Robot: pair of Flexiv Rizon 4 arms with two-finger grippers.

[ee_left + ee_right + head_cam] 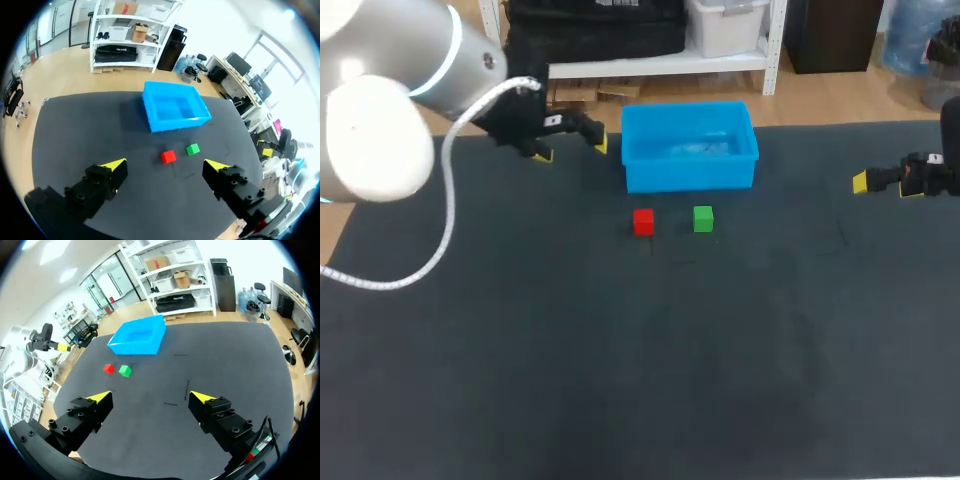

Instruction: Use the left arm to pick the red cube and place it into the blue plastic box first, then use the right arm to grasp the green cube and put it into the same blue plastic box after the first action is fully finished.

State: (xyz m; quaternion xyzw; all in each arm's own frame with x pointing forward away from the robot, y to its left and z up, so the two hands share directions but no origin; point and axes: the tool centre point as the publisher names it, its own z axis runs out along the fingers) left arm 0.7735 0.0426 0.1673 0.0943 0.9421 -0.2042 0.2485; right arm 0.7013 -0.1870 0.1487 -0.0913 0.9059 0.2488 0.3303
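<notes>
The red cube (643, 221) (168, 157) (108, 369) and the green cube (703, 218) (192, 149) (125, 371) sit side by side on the dark table, just in front of the blue plastic box (689, 146) (175, 106) (138, 335). My left gripper (572, 145) (167, 164) hangs open to the left of the box, above the table, nothing between its fingers. At the table's right edge my right gripper (880, 184) (150, 398) is open and empty too, far from both cubes. The box's inside looks empty.
The black mat (620, 360) covers the whole table, with small dark marks near the cubes. My left arm's big grey link (390, 110) and its white cable (445, 220) fill the far-left corner of the head view.
</notes>
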